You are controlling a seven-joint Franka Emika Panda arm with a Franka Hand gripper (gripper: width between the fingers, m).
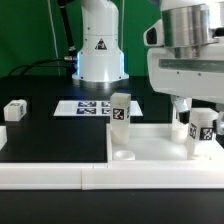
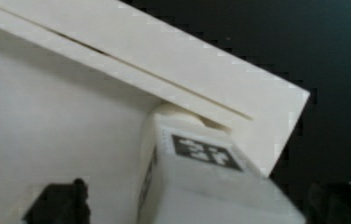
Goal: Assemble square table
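- Firstly, you see the square panel lying flat on the black counter, towards the exterior view's right. It is smooth white plastic, with a low raised rim and a round socket at its near corner.
- One leg stands upright on the panel near the exterior view's right edge. It is a small white block with straight sides and carries black-and-white tags.
- The gripper hangs from the thick white wrist just above this leg, with one finger at each side of it.
- In the wrist view the gripper is spread. The dark finger stands apart from the leg, and the shape on the other side is too blurred to be sure of. So the jaws look released and grasp nothing.
- In the same view the panel is a plain matte white surface with a long straight ridge.
- A second leg stands upright at the far corner of the panel. It stands on the panel, not just behind it.
- A small block, white and tagged, sits alone on the counter, well apart at the exterior view's left.
- The marker board, thin and flat, lies behind the panel, in front of the glossy white robot base.
- A long low white rail runs along the front, touching the near edge of the panel.
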